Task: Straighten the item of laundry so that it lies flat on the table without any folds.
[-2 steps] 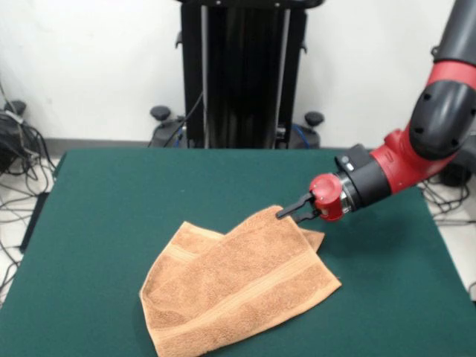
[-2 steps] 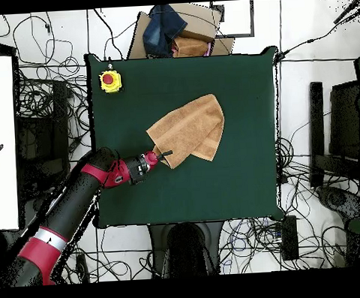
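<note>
One folded towel (image 1: 242,286) lies mid-table (image 1: 111,193); gripper (image 1: 291,210) touches its upper corner, whether clamped or not cannot be told. No legible writing.

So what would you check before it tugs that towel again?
1. Towel flat: not ok, one layer is folded over another.
2. Fingers at a towel corner: ok, they touch the raised corner.
3. Grip secure: cannot tell.
4. Bare table to spread onto: ok.
5. Towel fully on the table: ok in the overhead view.
6. Red button clear of the arm: ok.
</note>
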Robot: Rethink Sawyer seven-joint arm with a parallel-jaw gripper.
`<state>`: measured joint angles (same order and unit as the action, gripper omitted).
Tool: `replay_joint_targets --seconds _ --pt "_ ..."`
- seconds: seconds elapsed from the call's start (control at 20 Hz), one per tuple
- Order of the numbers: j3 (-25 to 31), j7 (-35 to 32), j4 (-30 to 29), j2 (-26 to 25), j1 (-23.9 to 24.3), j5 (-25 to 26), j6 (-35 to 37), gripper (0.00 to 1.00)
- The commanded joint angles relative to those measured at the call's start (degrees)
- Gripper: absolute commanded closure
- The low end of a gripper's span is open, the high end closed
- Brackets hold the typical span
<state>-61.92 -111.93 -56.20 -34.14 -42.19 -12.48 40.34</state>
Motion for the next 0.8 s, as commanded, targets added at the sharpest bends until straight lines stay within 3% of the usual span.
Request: replay_joint_targets --seconds 0.05,0.6,0.8 --pt "-0.54 -25.52 4.03 -3.63 1.0 -5.34 -4.87 1.0" --pt "-0.74 -28.95 4.6 -4.02 0.9 -4.13 -3.72 1.0" --pt "1.89 -27.51 3.69 -2.79 1.35 -3.17 -5.51 1.0"
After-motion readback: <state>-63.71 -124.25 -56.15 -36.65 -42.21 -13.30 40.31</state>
